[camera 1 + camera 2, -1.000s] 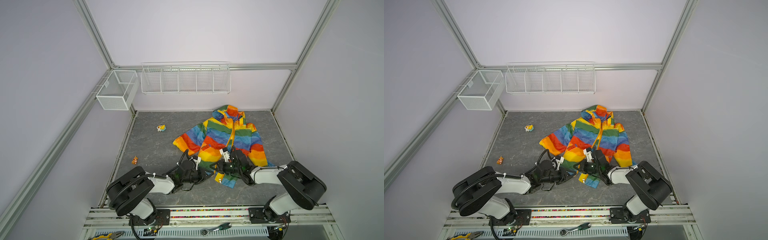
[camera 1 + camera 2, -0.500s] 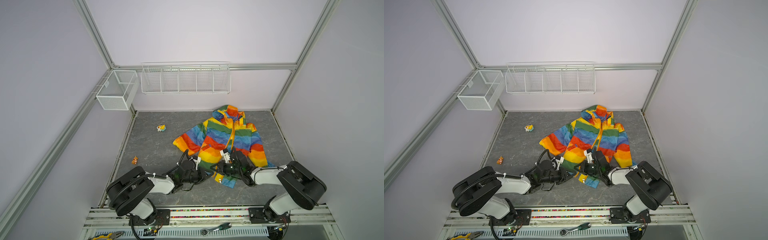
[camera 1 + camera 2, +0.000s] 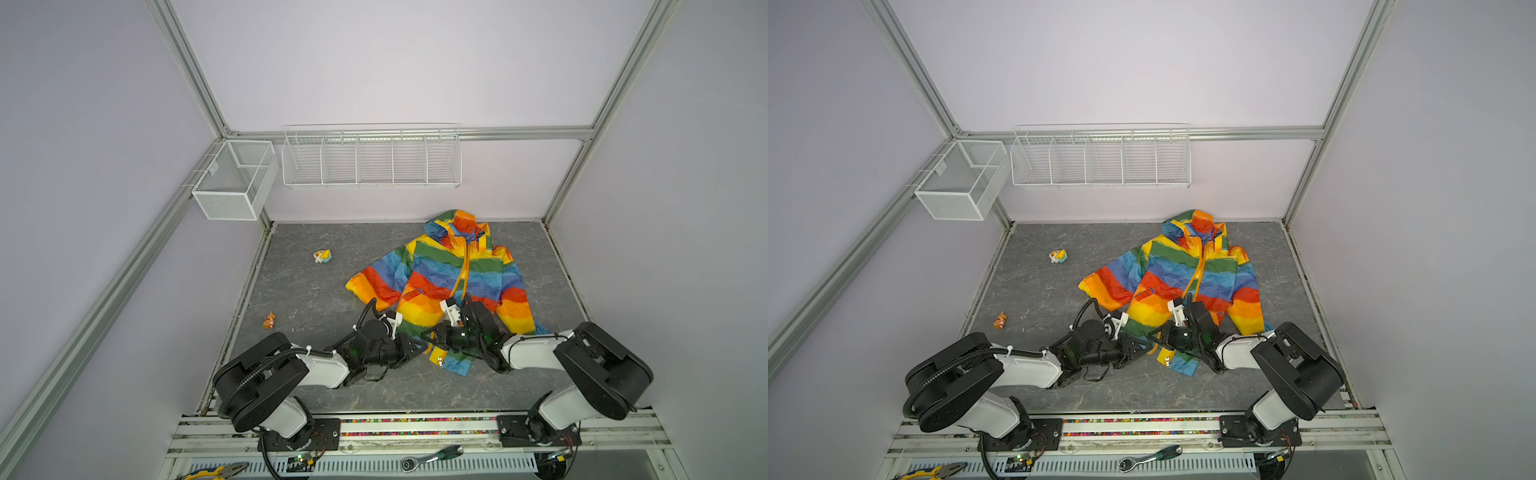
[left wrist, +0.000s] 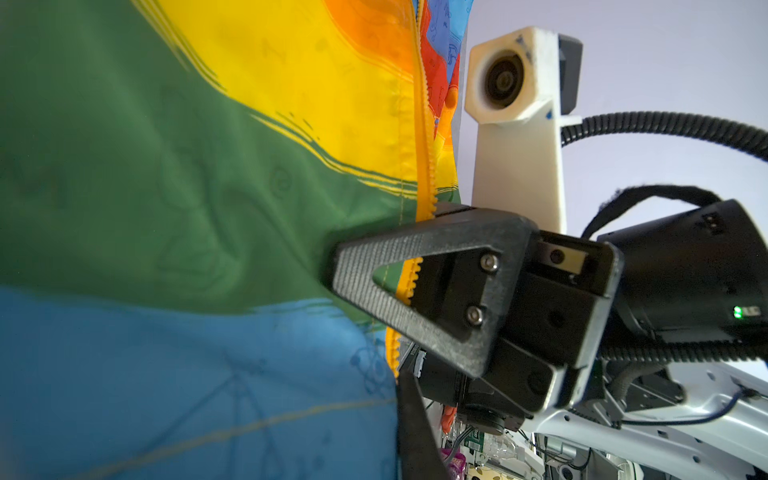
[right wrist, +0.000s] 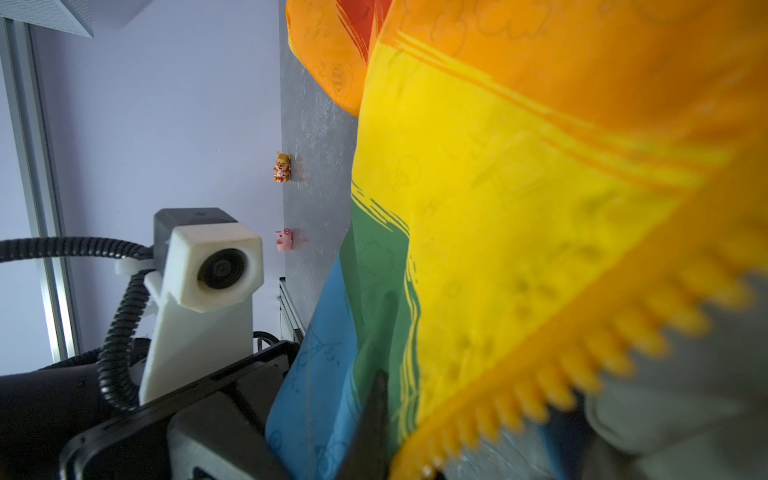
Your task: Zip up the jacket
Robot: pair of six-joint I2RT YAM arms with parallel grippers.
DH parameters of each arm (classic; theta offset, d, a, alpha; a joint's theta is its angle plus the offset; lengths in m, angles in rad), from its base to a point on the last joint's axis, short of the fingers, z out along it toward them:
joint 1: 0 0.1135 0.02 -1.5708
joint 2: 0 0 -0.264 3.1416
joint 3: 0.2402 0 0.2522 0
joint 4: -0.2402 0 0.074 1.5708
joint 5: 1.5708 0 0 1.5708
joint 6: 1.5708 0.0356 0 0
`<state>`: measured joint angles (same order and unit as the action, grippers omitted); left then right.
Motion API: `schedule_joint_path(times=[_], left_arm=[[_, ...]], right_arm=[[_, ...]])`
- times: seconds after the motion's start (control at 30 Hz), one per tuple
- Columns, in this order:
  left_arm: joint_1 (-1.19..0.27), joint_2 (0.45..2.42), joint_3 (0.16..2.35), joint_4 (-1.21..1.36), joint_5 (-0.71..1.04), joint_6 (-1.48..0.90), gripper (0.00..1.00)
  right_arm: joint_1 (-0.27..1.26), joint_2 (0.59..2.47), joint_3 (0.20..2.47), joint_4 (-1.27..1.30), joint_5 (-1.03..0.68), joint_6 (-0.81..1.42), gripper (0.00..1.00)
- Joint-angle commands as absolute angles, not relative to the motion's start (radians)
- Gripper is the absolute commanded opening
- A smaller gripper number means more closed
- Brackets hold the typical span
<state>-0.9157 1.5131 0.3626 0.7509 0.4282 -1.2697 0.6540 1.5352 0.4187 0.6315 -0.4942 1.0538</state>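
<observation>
Closure of left gripper (image 3: pixel 415 347) onto the jacket (image 3: pixel 440 266) hem is completed; right gripper (image 3: pixel 427 335) clamped likewise, zipper (image 3: pixel 463 270) mating is enabled.

A: Orange toy bear (image 3: pixel 269 320) on the counter (image 3: pixel 316 299), well apart from the left claw (image 3: pixel 415 348), off its outer side.
B: Yellow toy (image 3: pixel 322 255) farther still, up beyond it. Long wire basket (image 3: pixel 370 156) and mesh box (image 3: pixel 232 178) on the walls, far past the claw.

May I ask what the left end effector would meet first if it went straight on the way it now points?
Probably the jacket hem, at the left end effector's tips; just behind, the right end effector faces it.
</observation>
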Motion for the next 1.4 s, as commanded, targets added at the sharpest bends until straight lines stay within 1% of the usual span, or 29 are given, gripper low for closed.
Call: schedule_joint_path(times=[0.0, 0.03, 0.3, 0.43, 0.63, 0.7, 0.87, 0.93, 1.1, 1.2, 1.37], left_arm=[[-0.917, 1.519, 0.365, 0.773, 0.454, -1.26, 0.02], [-0.917, 1.516, 0.366, 0.764, 0.454, -1.256, 0.0], [-0.917, 1.481, 0.38, 0.695, 0.456, -1.22, 0.0], [-0.917, 1.464, 0.382, 0.667, 0.453, -1.211, 0.14], [-0.917, 1.455, 0.383, 0.651, 0.449, -1.206, 0.18], [-0.917, 1.456, 0.383, 0.652, 0.447, -1.206, 0.18], [-0.916, 1.456, 0.383, 0.653, 0.442, -1.206, 0.12], [-0.916, 1.455, 0.383, 0.654, 0.441, -1.207, 0.13], [-0.916, 1.457, 0.386, 0.655, 0.438, -1.209, 0.18], [-0.917, 1.456, 0.388, 0.657, 0.436, -1.21, 0.18], [-0.917, 1.457, 0.391, 0.664, 0.439, -1.215, 0.15]], right_arm=[[0.649, 1.516, 0.428, 0.615, -0.488, 1.043, 0.07], [0.65, 1.516, 0.432, 0.608, -0.488, 1.043, 0.07], [0.65, 1.503, 0.449, 0.583, -0.489, 1.039, 0.07], [0.65, 1.494, 0.452, 0.573, -0.488, 1.032, 0.07], [0.649, 1.488, 0.446, 0.571, -0.488, 1.03, 0.07], [0.649, 1.487, 0.446, 0.571, -0.488, 1.03, 0.07], [0.65, 1.485, 0.445, 0.571, -0.488, 1.03, 0.07], [0.65, 1.487, 0.445, 0.571, -0.489, 1.029, 0.07], [0.652, 1.488, 0.444, 0.574, -0.491, 1.028, 0.07], [0.651, 1.49, 0.445, 0.574, -0.493, 1.027, 0.07], [0.652, 1.491, 0.445, 0.574, -0.492, 1.027, 0.07]])
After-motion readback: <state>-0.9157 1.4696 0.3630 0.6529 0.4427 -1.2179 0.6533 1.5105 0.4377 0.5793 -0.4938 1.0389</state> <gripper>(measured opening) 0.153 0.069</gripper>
